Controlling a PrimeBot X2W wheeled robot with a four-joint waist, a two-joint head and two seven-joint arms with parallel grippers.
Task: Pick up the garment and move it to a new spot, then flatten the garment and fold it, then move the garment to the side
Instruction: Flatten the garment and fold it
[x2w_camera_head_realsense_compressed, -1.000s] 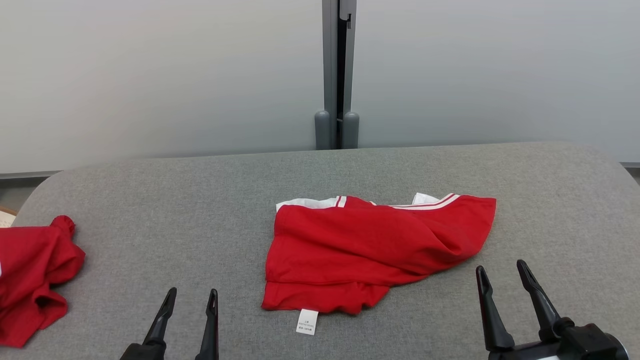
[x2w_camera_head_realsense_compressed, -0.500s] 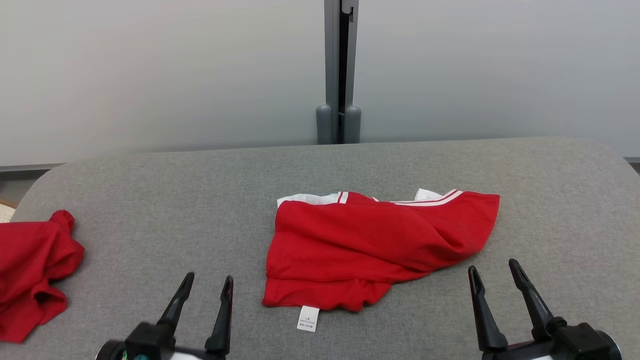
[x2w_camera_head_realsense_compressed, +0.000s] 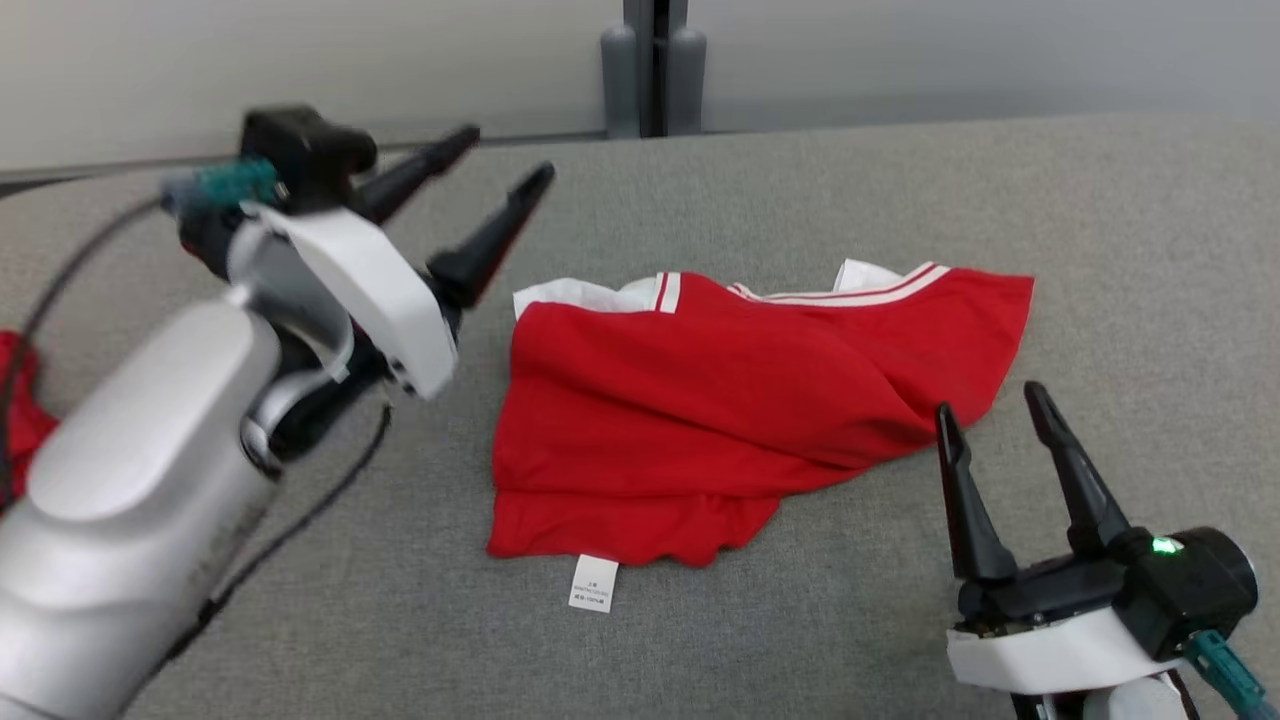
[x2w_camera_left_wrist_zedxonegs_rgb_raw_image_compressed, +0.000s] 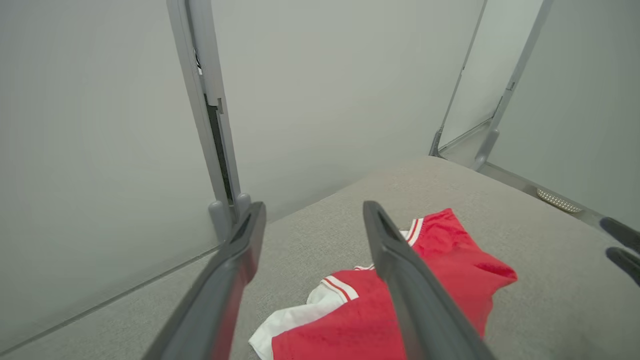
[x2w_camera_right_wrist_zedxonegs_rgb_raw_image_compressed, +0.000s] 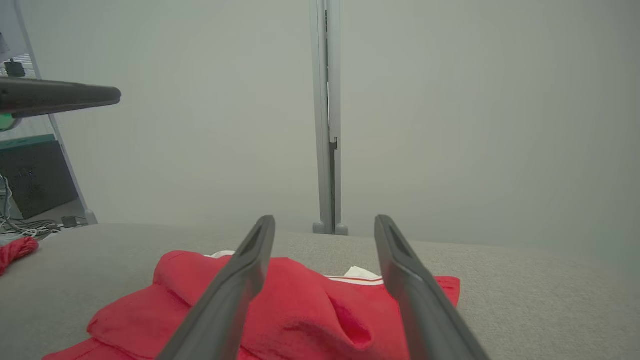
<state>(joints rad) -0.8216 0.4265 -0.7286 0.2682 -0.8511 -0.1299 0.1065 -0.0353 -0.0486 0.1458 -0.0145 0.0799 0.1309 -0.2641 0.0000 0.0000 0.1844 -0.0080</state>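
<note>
- Shirt (x2w_camera_head_realsense_compressed: 740, 400) lies rumpled in the middle of the table (x2w_camera_head_realsense_compressed: 800, 180), untouched.
- Left gripper (x2w_camera_head_realsense_compressed: 507, 151) hovers left of the shirt, fingers (x2w_camera_head_realsense_compressed: 495, 230) half open, holding nothing.
- Right gripper (x2w_camera_head_realsense_compressed: 987, 398) sits near the shirt, fingers (x2w_camera_head_realsense_compressed: 965, 490) wide apart, empty.

High head, low wrists, common garment (x2w_camera_head_realsense_compressed: 740, 400)

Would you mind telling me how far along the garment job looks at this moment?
Done: nothing yet; the garment lies rumpled on the table, not lifted. In hand: the left gripper hovers open near its far left corner, and the right gripper is open by its near right edge; neither holds cloth. Left: picking up, moving, flattening, folding, setting aside.
</note>
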